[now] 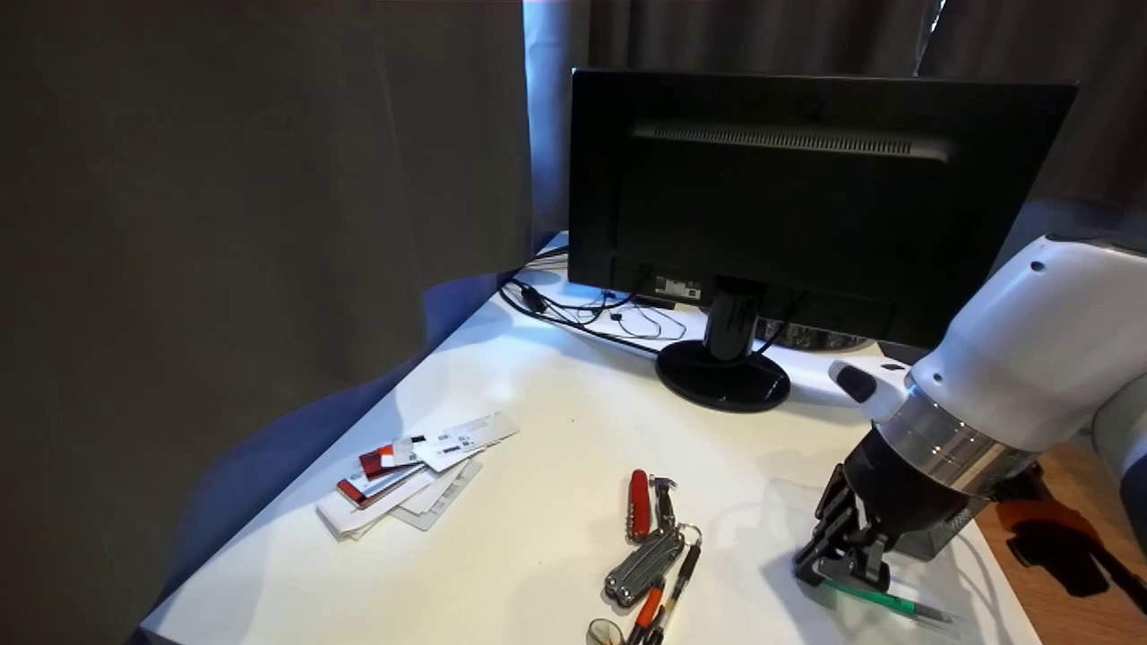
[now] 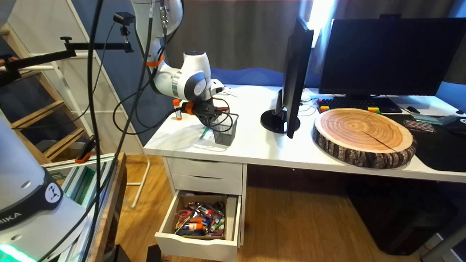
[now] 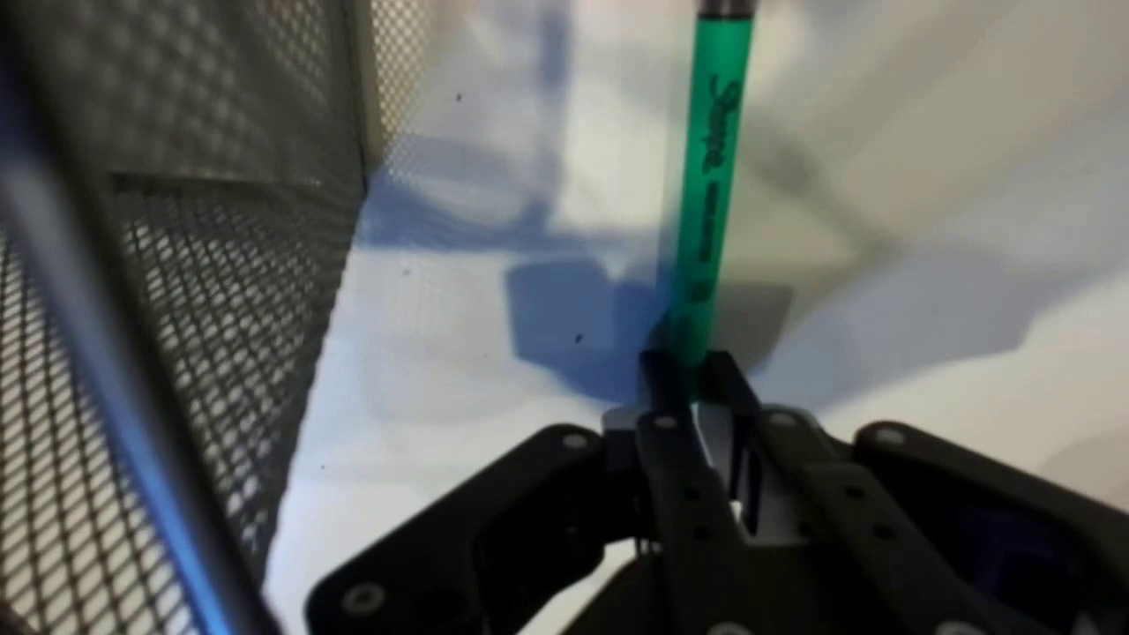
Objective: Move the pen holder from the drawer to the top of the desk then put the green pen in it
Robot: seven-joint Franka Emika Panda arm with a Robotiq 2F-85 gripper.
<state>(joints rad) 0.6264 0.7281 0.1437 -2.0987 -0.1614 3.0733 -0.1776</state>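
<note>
The green pen [image 1: 883,598] lies low at the white desk top [image 1: 538,528], near the desk's edge; it also shows in the other exterior view [image 2: 204,133]. In the wrist view the green pen [image 3: 713,159] runs up from between my fingertips. My gripper [image 3: 694,379] is closed on one end of it, fingers pressed to both sides. The gripper [image 1: 842,573] is low over the desk. The dark mesh pen holder [image 2: 226,136] stands upright on the desk beside the gripper. It fills the left of the wrist view [image 3: 300,291] and is partly hidden behind the arm in an exterior view [image 1: 936,536].
A black monitor [image 1: 806,206] stands behind on the desk. A multi-tool [image 1: 645,566], a red knife [image 1: 639,506] and other small items lie nearby. Cards [image 1: 412,484] lie further off. An orange-capped stick [image 2: 177,109] stands behind the arm. An open drawer [image 2: 198,245] is below.
</note>
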